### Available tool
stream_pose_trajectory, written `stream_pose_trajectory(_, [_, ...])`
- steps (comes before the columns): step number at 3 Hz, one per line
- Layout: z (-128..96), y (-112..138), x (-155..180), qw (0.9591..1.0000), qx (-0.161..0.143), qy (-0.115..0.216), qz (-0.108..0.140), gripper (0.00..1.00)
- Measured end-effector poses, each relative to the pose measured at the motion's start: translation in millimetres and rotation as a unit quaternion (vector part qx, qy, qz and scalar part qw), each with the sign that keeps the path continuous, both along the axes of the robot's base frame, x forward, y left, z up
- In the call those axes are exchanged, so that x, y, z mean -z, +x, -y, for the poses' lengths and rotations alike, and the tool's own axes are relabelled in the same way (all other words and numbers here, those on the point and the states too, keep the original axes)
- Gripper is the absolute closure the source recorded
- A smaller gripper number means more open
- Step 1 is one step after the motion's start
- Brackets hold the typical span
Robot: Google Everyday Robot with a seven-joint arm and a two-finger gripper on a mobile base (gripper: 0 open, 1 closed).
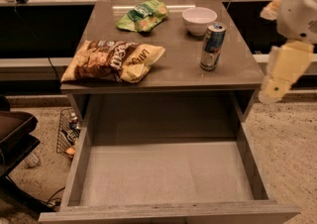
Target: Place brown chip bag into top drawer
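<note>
The brown chip bag (111,61) lies flat on the left front of the cabinet top, crinkled, with a dark brown middle and pale yellow ends. The top drawer (166,171) is pulled out wide below it, with nothing on its pale bottom. My gripper (273,89) hangs at the end of the cream arm to the right of the cabinet, level with its top front corner. It is well apart from the bag and holds nothing that I can see.
A green bag (143,16) lies at the back of the cabinet top (173,64). A white bowl (199,20) and an upright can (212,46) stand on the right. A wire basket (69,131) and a dark chair (15,139) are on the floor at left.
</note>
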State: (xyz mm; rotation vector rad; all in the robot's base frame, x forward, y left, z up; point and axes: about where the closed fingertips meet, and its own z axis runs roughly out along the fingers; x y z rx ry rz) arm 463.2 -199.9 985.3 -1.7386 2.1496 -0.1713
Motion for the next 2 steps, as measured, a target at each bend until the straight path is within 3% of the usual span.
stream_pose_trajectory(1, [-40.9, 53.9, -14.4, 0.996, -0.048, -0.024, 0.072, 0.0])
stream_pose_trajectory(2, [-85.5, 100.6, -30.6, 0.9875, -0.078, -0.047, 0.129, 0.0])
